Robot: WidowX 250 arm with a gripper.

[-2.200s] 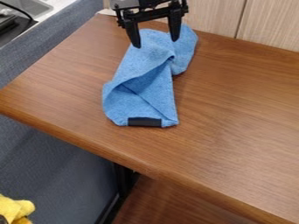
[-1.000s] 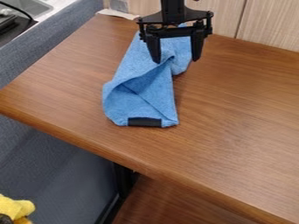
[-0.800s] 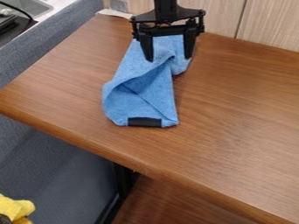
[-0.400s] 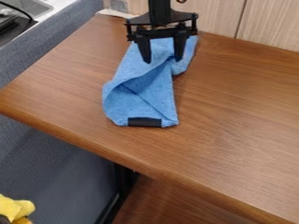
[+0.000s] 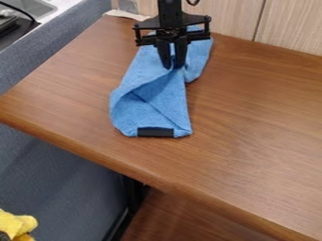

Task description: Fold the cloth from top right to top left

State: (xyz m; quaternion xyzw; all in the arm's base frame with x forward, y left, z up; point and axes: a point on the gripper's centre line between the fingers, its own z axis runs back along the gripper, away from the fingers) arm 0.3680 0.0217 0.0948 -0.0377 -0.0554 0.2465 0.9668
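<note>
The claw (image 5: 173,67) has drawn its fingers together and now pinches a fold of the blue cloth (image 5: 160,96).

This looks like a kitchen area: a grey metal sink (image 5: 33,5) lies beyond the blue-grey, fabric-covered panel (image 5: 50,54) bordering the brown wood-grain surface (image 5: 252,108).

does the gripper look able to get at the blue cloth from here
Very likely yes: the gripper is right at the blue cloth, its fingertips down by the twisted fold, and nothing lies on top to block them.
</note>
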